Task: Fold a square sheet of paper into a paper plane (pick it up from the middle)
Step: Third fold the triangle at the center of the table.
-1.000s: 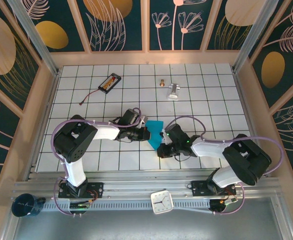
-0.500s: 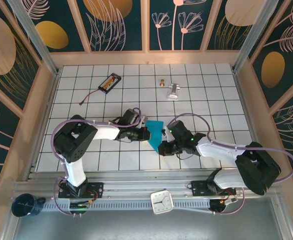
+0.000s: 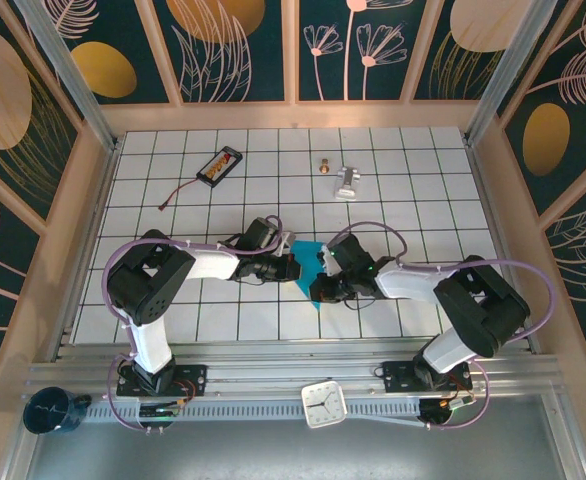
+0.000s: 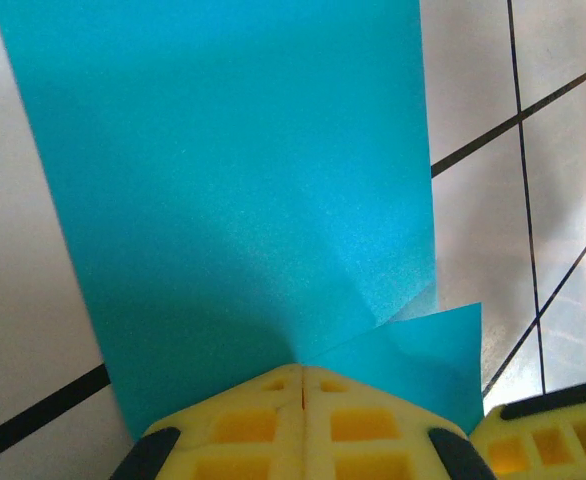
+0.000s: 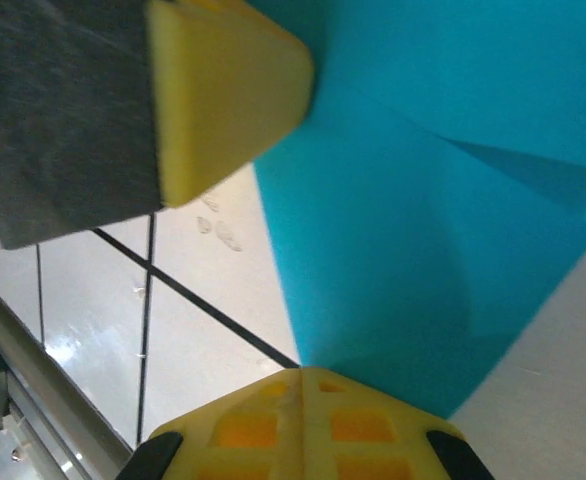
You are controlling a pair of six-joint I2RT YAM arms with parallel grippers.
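Observation:
The square sheet of paper [image 3: 308, 256], teal-blue and partly folded, sits at the middle of the tiled table between both grippers. My left gripper [image 3: 295, 268] is at its left edge. In the left wrist view its yellow fingertips [image 4: 303, 368] are pressed together, and a crease and a small flap of the paper [image 4: 243, 180] run out from their seam. My right gripper [image 3: 321, 290] is at the sheet's lower right. In the right wrist view it [image 5: 301, 370] is shut where the paper's [image 5: 423, 200] near corner bends in. The left fingers [image 5: 223, 90] show at the upper left there.
A black battery pack [image 3: 219, 166] with a wire lies at the back left. A silver metal piece [image 3: 347, 182] and a small brass part [image 3: 324, 165] lie at the back centre. Wooden walls [image 3: 93, 200] fence the table. A clock [image 3: 324, 403] sits on the front rail.
The right arm has swung its elbow inward, and its wrist has moved up along the paper's right side. Its tips stay at the sheet's lower part. The left arm has not moved.

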